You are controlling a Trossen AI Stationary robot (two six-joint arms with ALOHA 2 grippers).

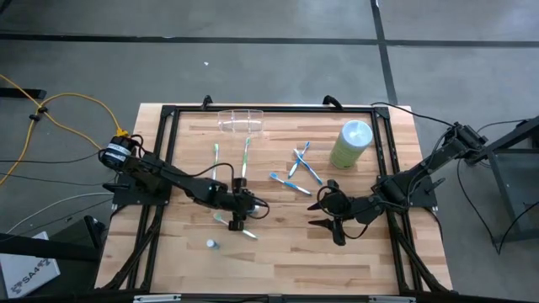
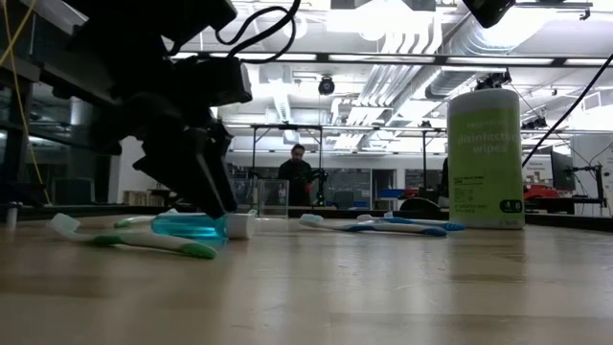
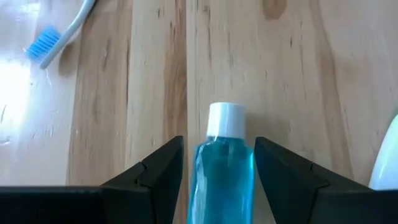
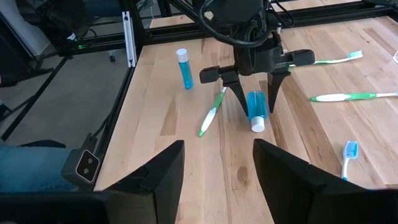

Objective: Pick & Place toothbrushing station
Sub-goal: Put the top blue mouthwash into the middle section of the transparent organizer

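Observation:
The toothbrushing station, a clear holder [image 1: 242,120], stands on its base near the table's far edge. My left gripper [image 1: 239,217] is open and low over the table's middle. Its fingers stand on either side of a small blue bottle [image 3: 224,168] that lies on its side, its white cap [image 3: 226,118] pointing away from the wrist. I cannot make out any touch. A green toothbrush [image 4: 211,115] lies flat right beside the bottle. My right gripper [image 1: 333,217] hangs open above the table, right of centre, with nothing between its fingers.
A light green canister [image 1: 351,143] stands upright at the far right. Several blue toothbrushes [image 1: 299,168] lie near it and two green ones [image 1: 232,158] lie near the holder. A second small blue bottle [image 1: 211,244] stands toward the near left. A person [image 2: 297,172] stands in the room beyond the table.

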